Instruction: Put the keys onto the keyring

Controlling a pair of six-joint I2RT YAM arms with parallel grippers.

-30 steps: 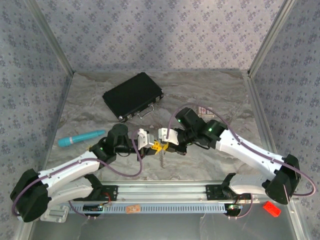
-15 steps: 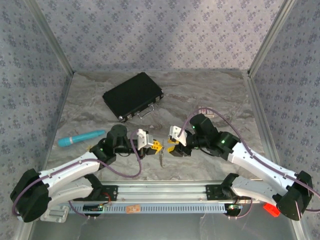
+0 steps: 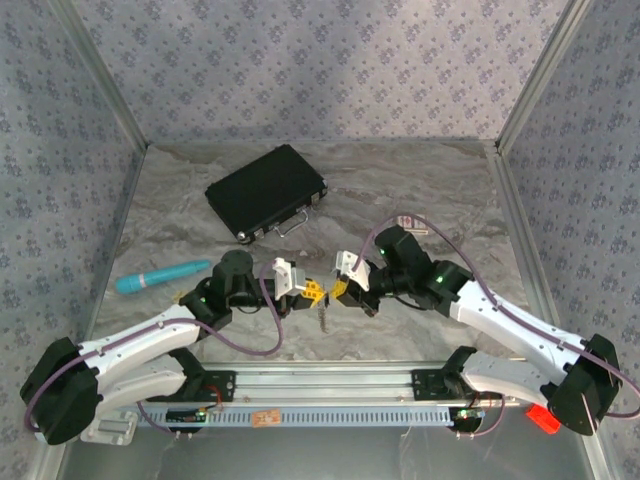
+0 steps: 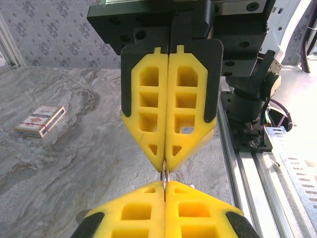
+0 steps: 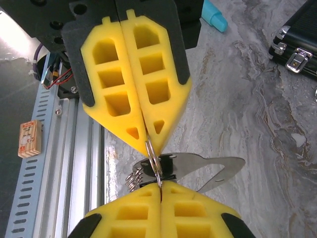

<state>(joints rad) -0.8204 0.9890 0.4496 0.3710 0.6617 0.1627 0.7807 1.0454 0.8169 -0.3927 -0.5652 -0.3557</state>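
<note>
Meeting tip to tip over the front middle of the table (image 3: pixel 420 180), the left gripper (image 3: pixel 311 292) and right gripper (image 3: pixel 341 291) hang just behind the front rail (image 3: pixel 330 384), with a key (image 3: pixel 325 318) dangling below the gap between them. Bare marble lies behind them and to the right. A black case (image 3: pixel 266 192) sits well back on the left, a teal tube (image 3: pixel 158 276) lies near the left wall, and a small card box (image 3: pixel 410 222) lies just behind the right arm's wrist. A second ago the right claw stood pressed up against the left one. Half a second ago it had drawn off to the right, leaving a gap. Now it has come back in.

From the left wrist, both yellow claws are pressed together, and a thin loop of the keyring (image 4: pixel 164 175) is pinched between the two sets of tips. The rail runs close along the right, with open tabletop to the left.

From the right wrist, the ring wire runs from the left claw's tips into the seam of the right claw's own fingers. The key's flat blade sticks out sideways well above the marble, and the rail is close on the left.
</note>
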